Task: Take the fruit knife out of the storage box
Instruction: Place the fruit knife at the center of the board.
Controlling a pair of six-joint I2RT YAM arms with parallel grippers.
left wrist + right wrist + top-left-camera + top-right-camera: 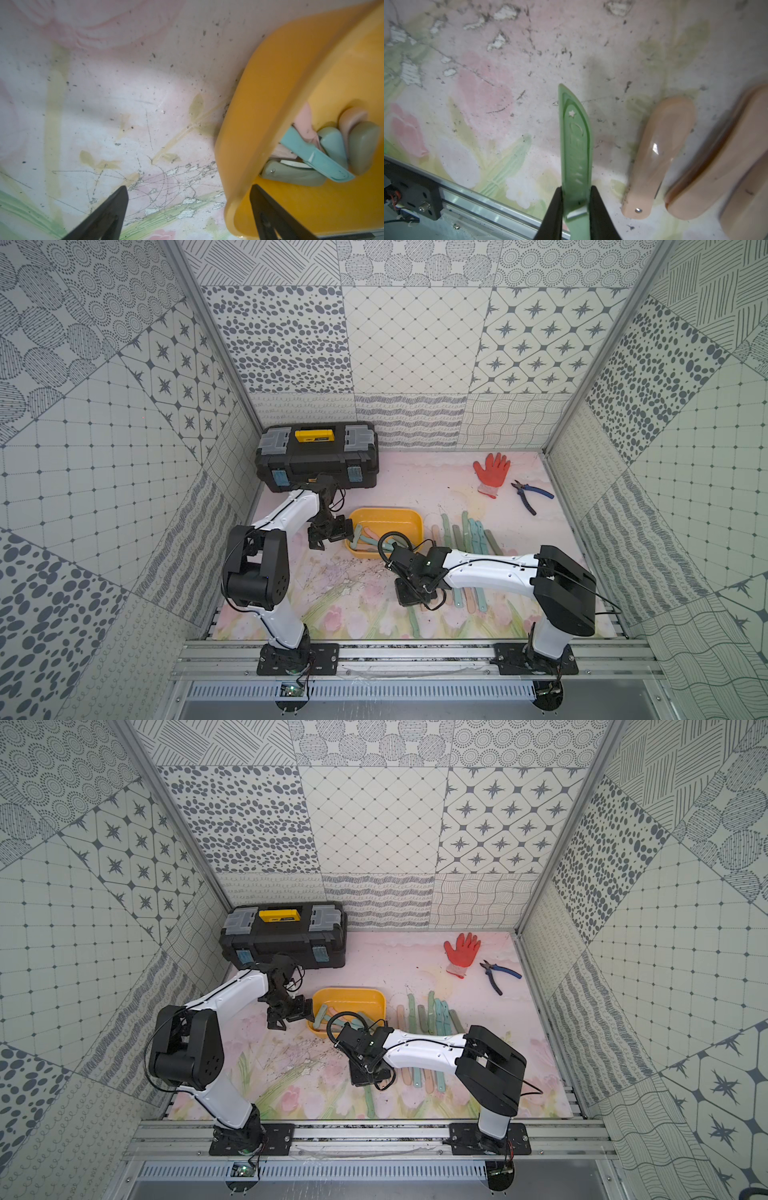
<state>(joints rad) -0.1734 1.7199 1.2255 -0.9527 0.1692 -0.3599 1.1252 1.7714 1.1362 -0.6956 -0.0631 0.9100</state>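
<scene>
We have the green fruit knife (576,141) clamped in the right gripper (576,191). It is out of the yellow storage box (386,515), low over the flowered mat (508,83) and near the peach knives (662,149) (its blade seems sheathed in plastic). We judge it light, stiff and slick, so the grip belongs across the thicker end by the handle. The left gripper (189,186) stands spread wide, astride the box wall.

Both top views stare steeply down from high on the whole scene around the shallow yellow plastic tub (386,512), the left wrist camera sits close at its rim, and the right wrist camera hangs low over the pink floral mat (500,87) nearby.
</scene>
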